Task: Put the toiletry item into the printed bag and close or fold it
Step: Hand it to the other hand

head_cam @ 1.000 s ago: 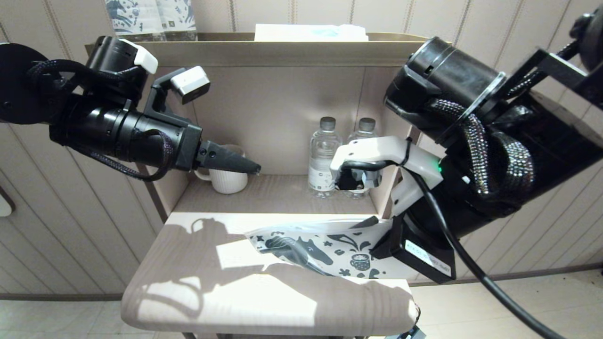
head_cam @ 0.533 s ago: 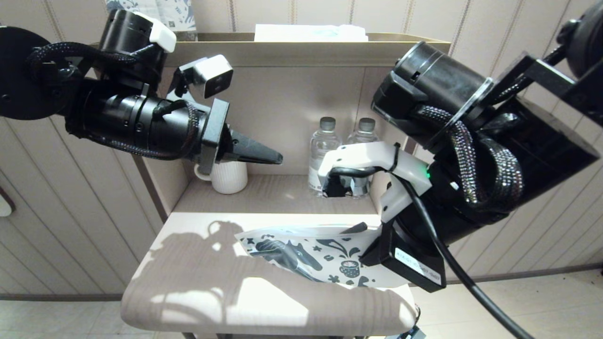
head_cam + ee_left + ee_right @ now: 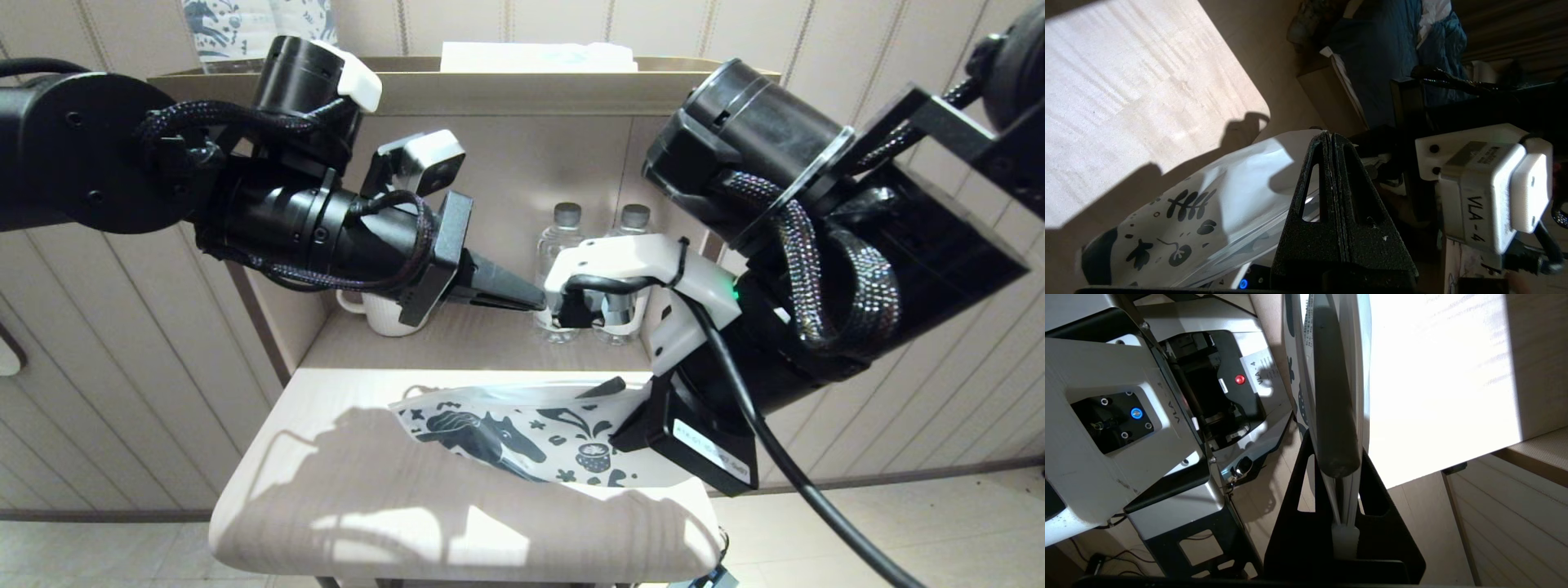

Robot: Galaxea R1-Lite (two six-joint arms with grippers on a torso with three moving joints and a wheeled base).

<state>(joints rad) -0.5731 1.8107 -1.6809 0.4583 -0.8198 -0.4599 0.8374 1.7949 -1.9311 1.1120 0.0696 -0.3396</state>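
The printed bag point(image 3: 522, 433) is held up above the table point(image 3: 326, 523), its right end pinched in the right gripper point(image 3: 1345, 522). The left gripper point(image 3: 535, 298) is hovering above, jaws pressed together, empty. A label reading "VLA-4" point(image 3: 1476, 218) is showing on the right wrist camera.

1. The printed bag point(image 3: 531, 429) is held up above the table point(image 3: 326, 490), toward its right side.
2. Behind the table is a shelf point(image 3: 457, 343).
3. On the shelf, a cup point(image 3: 384, 314) stands at the left and two bottles point(image 3: 563, 237) stand side by side at the right.
4. The left gripper point(image 3: 522, 296) hangs above the table, in front of the shelf, between the cup and the bottles.
5. The right gripper point(image 3: 1345, 522) is at the bag's right end, with the bag's edge between its fingers.
6. A flat packet point(image 3: 539, 57) lies on top of the shelf unit.
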